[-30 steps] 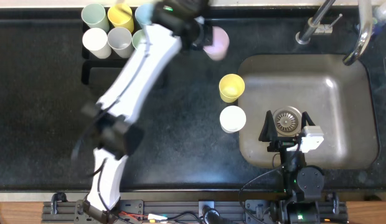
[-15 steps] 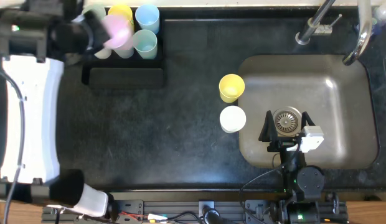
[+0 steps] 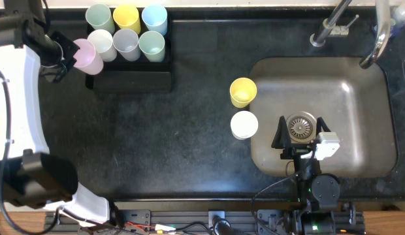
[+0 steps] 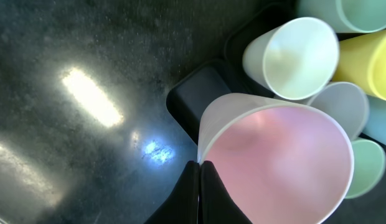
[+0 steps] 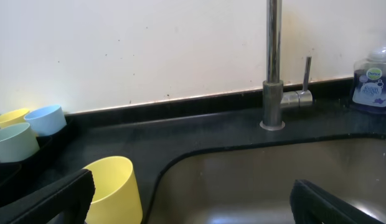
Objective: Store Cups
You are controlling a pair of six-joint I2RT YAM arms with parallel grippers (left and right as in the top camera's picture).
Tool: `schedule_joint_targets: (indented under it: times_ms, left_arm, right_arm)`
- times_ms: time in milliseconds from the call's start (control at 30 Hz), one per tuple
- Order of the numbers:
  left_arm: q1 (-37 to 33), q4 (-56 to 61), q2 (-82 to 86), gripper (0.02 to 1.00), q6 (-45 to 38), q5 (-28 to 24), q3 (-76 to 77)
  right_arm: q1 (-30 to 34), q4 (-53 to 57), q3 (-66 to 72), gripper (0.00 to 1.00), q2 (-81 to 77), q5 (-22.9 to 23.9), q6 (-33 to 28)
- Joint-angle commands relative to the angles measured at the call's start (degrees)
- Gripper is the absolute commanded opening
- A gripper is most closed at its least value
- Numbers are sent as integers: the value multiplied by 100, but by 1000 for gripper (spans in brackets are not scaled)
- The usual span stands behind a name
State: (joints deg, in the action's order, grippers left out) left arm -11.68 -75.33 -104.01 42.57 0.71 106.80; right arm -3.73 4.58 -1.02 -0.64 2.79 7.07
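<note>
pink cup (image 3: 87, 56) is held off the counter (image 3: 189, 150) in the left gripper (image 3: 61, 53), whose jaws are pinched together on the cup's wall near the rim. the cup is tilted and hangs at the left end of the black tray (image 3: 130, 81), which sits in the counter's back left corner; in the left wrist view its mouth lies over the tray's near corner, just beside a white cup (image 4: 291, 57), and i cannot tell whether the two touch. six cups stand in the tray in two rows: pale green (image 3: 98, 16), yellow (image 3: 126, 16) and blue (image 3: 155, 17) at the back; white, grey (image 3: 126, 42) and mint (image 3: 151, 44) in front. a loose yellow cup (image 3: 242, 91) and a loose white cup (image 3: 243, 124) stand on the counter at the left rim of the sink (image 3: 359, 98), near each other. the right gripper (image 3: 300, 130) is held high above the sink over the drain, its jaws spread wide and holding nothing. a faucet (image 3: 333, 23) stands behind the sink.
</note>
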Motion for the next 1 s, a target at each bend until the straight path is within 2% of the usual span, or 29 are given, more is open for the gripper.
schedule_joint_targets:
  times_ms: [33,267,1000]
  left_arm:
    - [13,13,-286,36,125,-87,28]
    - [7,138,-442,36,125,138,11]
    - [-15,1631,-457,36,256,90,-1471]
  right_arm:
    - [37,-28,74,996,44,-42,22]
    - [37,-28,74,998,44,-42,24]
    - [37,-28,74,996,44,-42,22]
